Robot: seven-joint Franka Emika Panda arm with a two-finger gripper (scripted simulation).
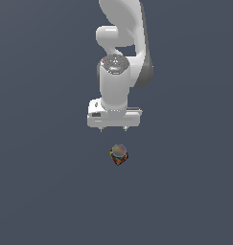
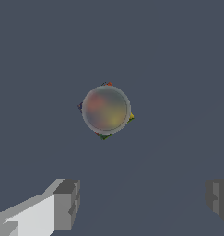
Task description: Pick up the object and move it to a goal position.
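Grey fingertips (image 2: 67,203) of the hand (image 1: 114,129) stand spread wide, released, gripping nothing; the object (image 1: 119,154) rests on the dark worktop (image 1: 41,191) near them, untouched

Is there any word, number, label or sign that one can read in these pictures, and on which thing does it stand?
None: no readable text in either view.
The object: red, orange, yellow, green and blue colour patches only, no letters.
The gripper: a small dark mark on its white body at the exterior view's left, too small to read.
The grey floor: plain, with no marking.
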